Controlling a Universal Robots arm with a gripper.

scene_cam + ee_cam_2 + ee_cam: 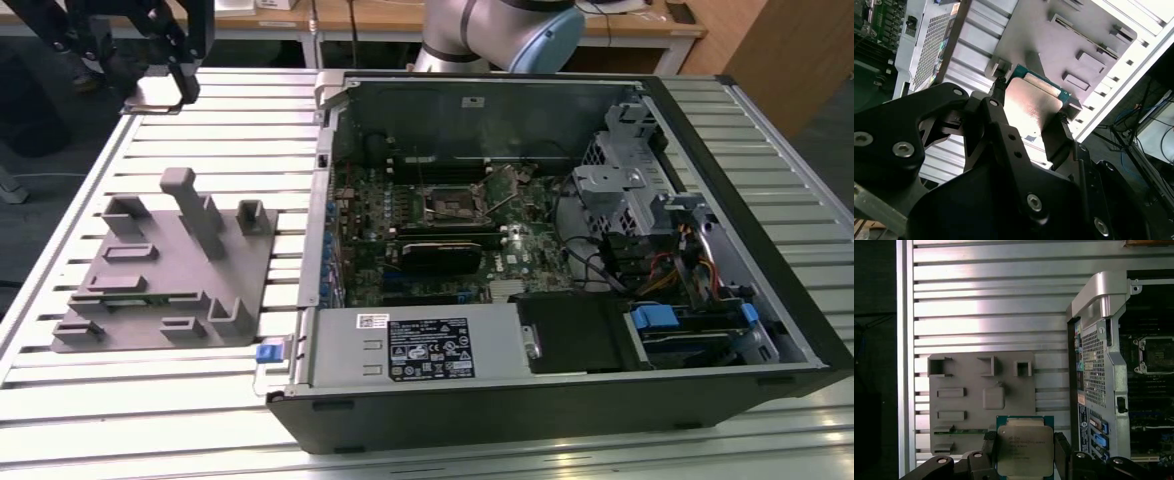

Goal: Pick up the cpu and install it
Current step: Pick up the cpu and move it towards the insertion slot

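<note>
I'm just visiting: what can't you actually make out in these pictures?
First wrist view: the gripper and the chip it clamps hide one end of the grey tray.
First wrist view: the socket inside the computer case runs off the picture's edge.
Exterior view: that socket is too small to tell whether its latch is open.
Second wrist view: the gripper's black body covers part of the chip.

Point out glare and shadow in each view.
Second wrist view: glare washes out the top of the cpu. First wrist view: a bright band glares across the table slats. Exterior view: the gripper is dark against the table; the case interior is dim.
</note>
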